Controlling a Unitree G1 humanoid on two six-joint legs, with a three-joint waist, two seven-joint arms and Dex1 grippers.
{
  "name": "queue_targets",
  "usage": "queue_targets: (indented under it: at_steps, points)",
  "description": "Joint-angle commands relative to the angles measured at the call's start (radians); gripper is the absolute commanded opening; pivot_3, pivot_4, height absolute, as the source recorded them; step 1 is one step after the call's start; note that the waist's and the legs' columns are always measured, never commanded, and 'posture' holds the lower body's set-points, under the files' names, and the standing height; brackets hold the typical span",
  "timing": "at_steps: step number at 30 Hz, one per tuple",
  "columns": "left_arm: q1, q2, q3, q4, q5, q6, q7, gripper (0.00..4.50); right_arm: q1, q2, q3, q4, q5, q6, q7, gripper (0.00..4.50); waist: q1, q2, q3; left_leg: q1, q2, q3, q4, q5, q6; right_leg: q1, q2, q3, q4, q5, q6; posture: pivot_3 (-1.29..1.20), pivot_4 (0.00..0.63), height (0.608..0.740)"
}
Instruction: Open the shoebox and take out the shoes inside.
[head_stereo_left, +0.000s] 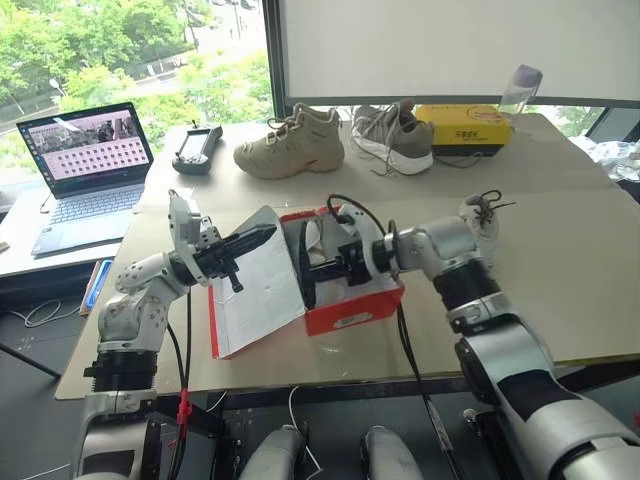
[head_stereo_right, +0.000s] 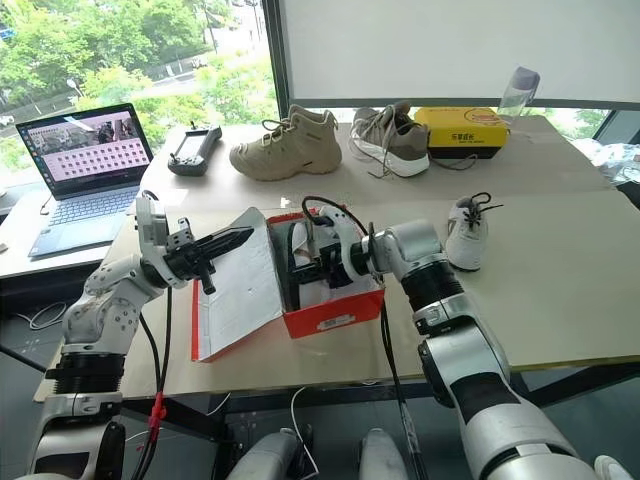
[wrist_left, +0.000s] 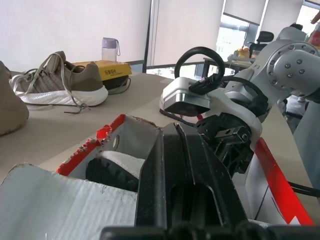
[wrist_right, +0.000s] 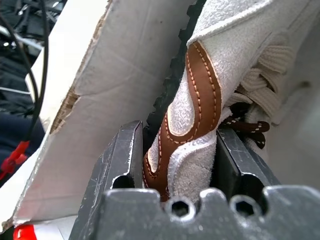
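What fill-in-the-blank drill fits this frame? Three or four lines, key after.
1. The shoebox lid is ____.
2. The right gripper has its jaws on either side of a ____ inside the box.
3. One small shoe already lies on the ____ beside the box.
4. The closed left gripper hovers above the box's ____.

Missing words: open; shoe; table; lid

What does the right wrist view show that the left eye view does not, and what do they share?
Right wrist view adds: the brown stitched leather stripe and dark brown laces on the small whitish suede shoe clamped in the right pincer. Left eye view adds: the open grey laptop, tan lace-up shoe, grey sneaker with white sole, flat yellow box and a second small whitish shoe outside the box. Both: the red cardboard shoebox, that clamped shoe and the pincer.
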Motion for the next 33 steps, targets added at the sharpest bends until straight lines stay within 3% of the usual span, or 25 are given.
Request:
queue_targets:
  at_steps: [1, 13, 18, 25, 30, 33]
  points:
    - [-0.022, 0.004, -0.002, -0.007, 0.001, -0.014, -0.004, 0.0, -0.023, -0.029, -0.077, -0.138, 0.041, 0.068, -0.024, 1.9, 0.0, 0.0, 0.0, -0.001, 0.0, 0.0, 0.0, 0.0, 0.0, -0.001, 0.0, 0.0, 0.0, 0.0, 0.0, 0.0, 0.15, 0.732]
    - [-0.037, -0.004, -0.015, 0.024, 0.012, -0.029, -0.012, 0.0, -0.047, -0.047, -0.374, -0.293, 0.163, 0.237, -0.144, 1.9, -0.001, 0.0, 0.0, -0.001, 0.001, 0.0, -0.001, 0.0, 0.0, -0.001, 0.0, 0.0, 0.0, 0.0, 0.0, 0.0, 0.15, 0.732]
    - [-0.039, -0.006, -0.017, 0.031, 0.018, -0.035, -0.017, 0.0, -0.122, -0.159, -0.504, -0.226, 0.072, 0.106, -0.31, 1.9, 0.006, 0.0, 0.0, -0.003, 0.0, 0.0, -0.001, 0.0, 0.0, -0.002, -0.001, 0.0, -0.001, 0.0, 0.0, 0.0, 0.15, 0.732]
    - [-0.03, -0.008, -0.019, 0.031, 0.022, -0.037, -0.02, 0.0, -0.067, -0.386, -0.347, -0.203, -0.208, -0.093, -0.509, 1.9, 0.021, 0.0, 0.0, -0.006, 0.0, 0.002, -0.001, 0.0, 0.0, -0.004, -0.003, -0.001, -0.003, 0.0, 0.0, 0.0, 0.15, 0.732]
    - [-0.033, -0.009, -0.023, 0.034, 0.022, -0.034, -0.023, 0.0, 0.011, -0.487, -0.178, -0.069, -0.387, -0.178, -0.551, 1.9, 0.016, 0.0, 0.0, -0.007, 0.0, 0.004, -0.001, 0.0, 0.001, -0.006, -0.005, -0.001, -0.002, -0.001, -0.001, 0.0, 0.15, 0.732]
    - [-0.033, -0.011, -0.026, 0.035, 0.023, -0.036, -0.024, 0.0, 0.027, -0.497, -0.152, 0.023, -0.429, -0.22, -0.561, 1.9, 0.017, 0.0, 0.001, -0.007, 0.0, 0.004, 0.0, 0.0, 0.001, -0.004, -0.006, -0.002, -0.002, 0.0, 0.0, 0.0, 0.15, 0.732]
